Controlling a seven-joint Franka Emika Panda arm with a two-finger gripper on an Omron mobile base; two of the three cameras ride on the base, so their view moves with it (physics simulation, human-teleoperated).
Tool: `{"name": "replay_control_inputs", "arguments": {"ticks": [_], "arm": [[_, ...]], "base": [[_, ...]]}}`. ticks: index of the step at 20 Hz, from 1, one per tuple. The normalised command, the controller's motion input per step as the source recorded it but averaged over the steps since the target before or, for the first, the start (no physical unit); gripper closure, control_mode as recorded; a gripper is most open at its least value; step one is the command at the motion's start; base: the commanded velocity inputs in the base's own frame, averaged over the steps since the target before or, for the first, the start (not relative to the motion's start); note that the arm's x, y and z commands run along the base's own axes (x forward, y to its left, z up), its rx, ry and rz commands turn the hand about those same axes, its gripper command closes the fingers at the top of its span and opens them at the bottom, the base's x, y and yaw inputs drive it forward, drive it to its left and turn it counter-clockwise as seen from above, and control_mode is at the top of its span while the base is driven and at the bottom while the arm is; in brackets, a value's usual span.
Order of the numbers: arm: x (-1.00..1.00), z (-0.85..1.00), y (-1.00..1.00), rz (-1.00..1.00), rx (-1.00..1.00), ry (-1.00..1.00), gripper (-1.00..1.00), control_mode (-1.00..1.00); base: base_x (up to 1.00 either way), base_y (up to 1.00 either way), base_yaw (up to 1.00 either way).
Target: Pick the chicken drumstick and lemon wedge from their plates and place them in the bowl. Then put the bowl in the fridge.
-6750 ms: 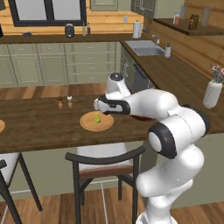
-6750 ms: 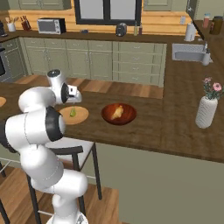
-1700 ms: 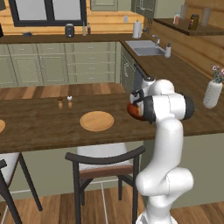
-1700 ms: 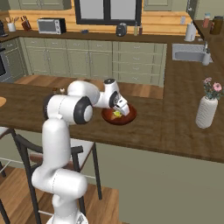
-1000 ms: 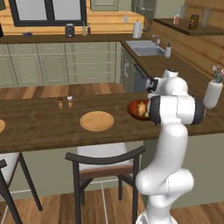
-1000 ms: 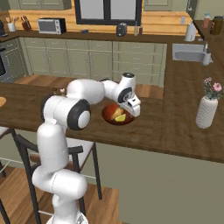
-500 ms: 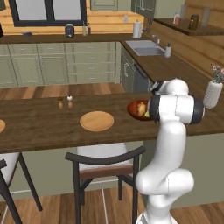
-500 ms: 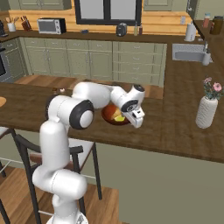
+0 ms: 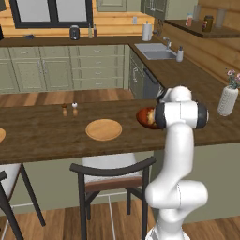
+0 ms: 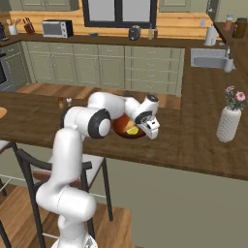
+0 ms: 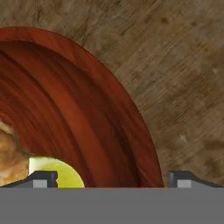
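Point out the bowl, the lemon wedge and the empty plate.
bowl (image 11: 83, 118), hand view, on its glossy inner wall.
lemon wedge (image 10: 131, 130), right base view, on its yellow flesh inside the bowl.
plate (image 9: 103, 129), left base view, on its bare middle.

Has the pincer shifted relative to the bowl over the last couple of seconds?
Yes. In the right base view the pincer has moved from over the middle of the bowl to its rim on the vase side, jaws open.
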Motion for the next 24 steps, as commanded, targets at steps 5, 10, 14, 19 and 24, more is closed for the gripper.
{"name": "replay_control_inputs", "arguments": {"ticks": [5, 10, 14, 19, 24], "arm": [[0.19, -0.21, 0.0, -0.01, 0.0, 0.02, 1.0, -1.0], [0.0, 0.01, 0.0, 0.0, 0.0, -0.02, 1.0, -1.0], [-0.12, 0.46, 0.0, 0.0, 0.02, -0.05, 1.0, -1.0], [-0.39, 0.99, 0.01, -0.01, 0.04, -0.25, 1.0, -1.0], [-0.77, 1.0, 0.06, -0.03, 0.01, -0.39, 1.0, -1.0]], "base": [[0.0, 0.0, 0.0], [0.0, 0.0, 0.0], [0.0, 0.0, 0.0], [0.0, 0.0, 0.0], [0.0, 0.0, 0.0]]}}
